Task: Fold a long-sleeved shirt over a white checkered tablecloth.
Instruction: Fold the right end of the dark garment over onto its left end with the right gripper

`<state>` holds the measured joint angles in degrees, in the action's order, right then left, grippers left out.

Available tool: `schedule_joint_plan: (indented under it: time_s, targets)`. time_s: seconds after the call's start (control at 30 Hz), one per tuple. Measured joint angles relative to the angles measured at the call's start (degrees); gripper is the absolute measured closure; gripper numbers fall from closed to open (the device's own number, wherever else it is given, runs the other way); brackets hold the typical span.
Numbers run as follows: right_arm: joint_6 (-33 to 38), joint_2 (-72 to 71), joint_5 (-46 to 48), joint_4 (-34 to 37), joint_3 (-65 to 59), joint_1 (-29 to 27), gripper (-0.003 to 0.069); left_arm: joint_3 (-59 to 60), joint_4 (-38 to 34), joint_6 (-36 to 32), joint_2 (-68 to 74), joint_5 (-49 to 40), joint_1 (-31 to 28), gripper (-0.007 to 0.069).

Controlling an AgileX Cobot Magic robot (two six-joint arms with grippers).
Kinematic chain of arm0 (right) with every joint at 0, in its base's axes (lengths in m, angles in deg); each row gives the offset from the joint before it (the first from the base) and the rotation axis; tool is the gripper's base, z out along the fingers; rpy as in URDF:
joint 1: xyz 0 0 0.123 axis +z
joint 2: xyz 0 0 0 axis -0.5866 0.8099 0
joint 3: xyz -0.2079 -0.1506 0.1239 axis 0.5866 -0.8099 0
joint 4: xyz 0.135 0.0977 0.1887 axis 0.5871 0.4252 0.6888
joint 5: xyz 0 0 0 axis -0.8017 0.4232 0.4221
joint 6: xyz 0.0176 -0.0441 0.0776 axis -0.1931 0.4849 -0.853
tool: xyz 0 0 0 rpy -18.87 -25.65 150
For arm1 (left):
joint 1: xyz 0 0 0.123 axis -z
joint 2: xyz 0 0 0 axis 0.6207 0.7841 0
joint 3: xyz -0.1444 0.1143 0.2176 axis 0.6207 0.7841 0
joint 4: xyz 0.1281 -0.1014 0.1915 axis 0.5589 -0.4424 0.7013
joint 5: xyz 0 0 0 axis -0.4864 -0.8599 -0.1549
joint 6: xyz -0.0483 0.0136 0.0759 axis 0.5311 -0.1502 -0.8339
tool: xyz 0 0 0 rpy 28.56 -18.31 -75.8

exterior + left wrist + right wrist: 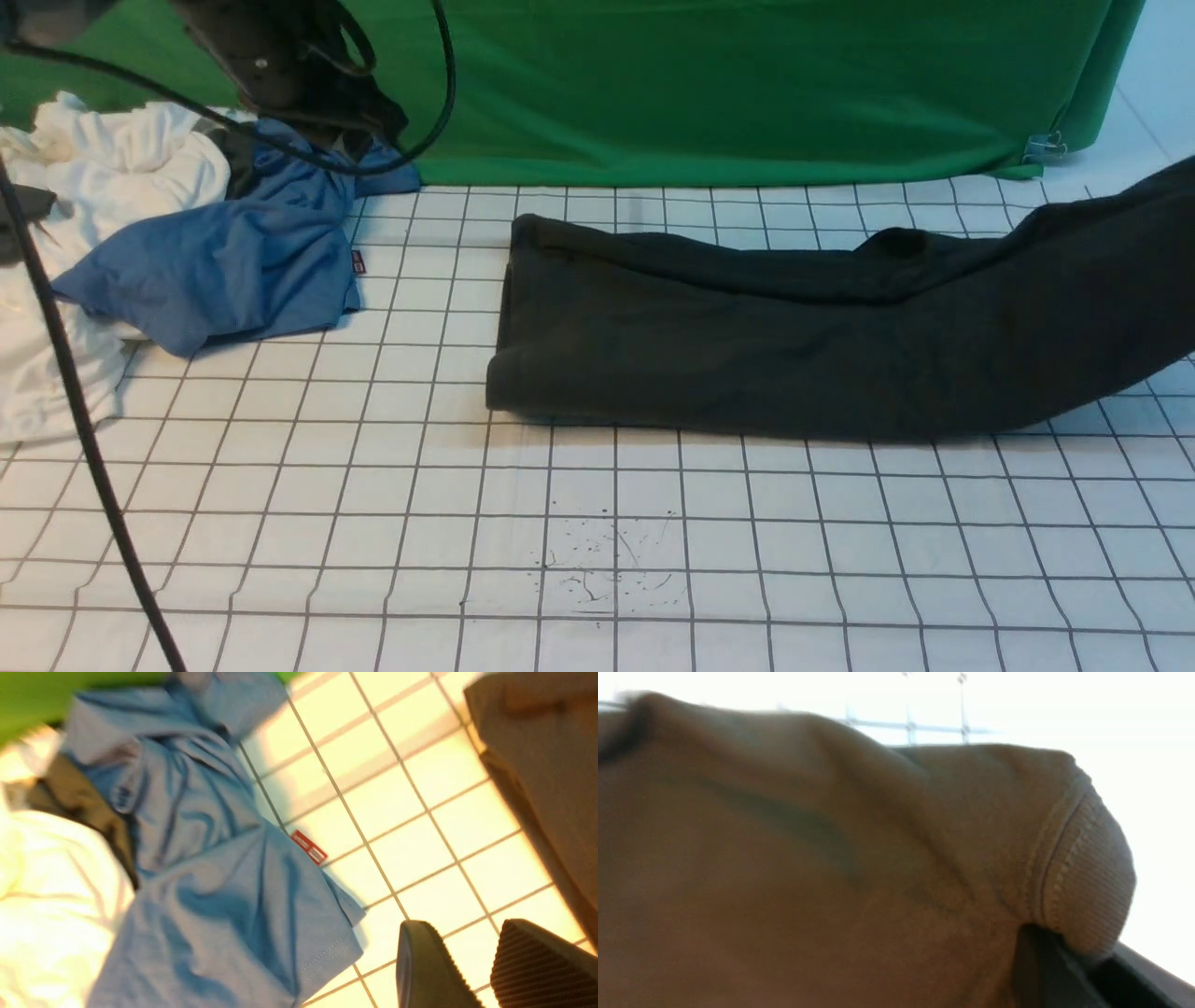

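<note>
Label (309, 847), red, illegible, on blue garment (224, 896) near long-sleeved shirt (794, 355)

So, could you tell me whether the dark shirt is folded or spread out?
Partly folded: the long-sleeved shirt lies as a doubled band, right end raised off the tablecloth.

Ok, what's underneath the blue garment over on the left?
The blue garment lies partly on the white garments and partly on the white checkered tablecloth. A dark cloth peeks out at its far edge; how far that runs beneath is covered.
</note>
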<state>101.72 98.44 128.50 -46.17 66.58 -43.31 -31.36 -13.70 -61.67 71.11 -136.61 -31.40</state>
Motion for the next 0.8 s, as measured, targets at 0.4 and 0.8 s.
schedule_joint_plan:
  time_s: [0.4, 0.8]
  targets:
    - [1.0, 4.7, -10.1, 19.5, 2.2, 26.6, 0.0572, -0.1, 0.6, 0.1, -4.5, -2.7, 0.0, 0.0454]
    - [-1.5, 14.9, -22.2, 24.1, 2.2, 40.6, 0.0572, -0.1, 1.2, 0.5, -4.7, -3.3, 0.0, 0.0454]
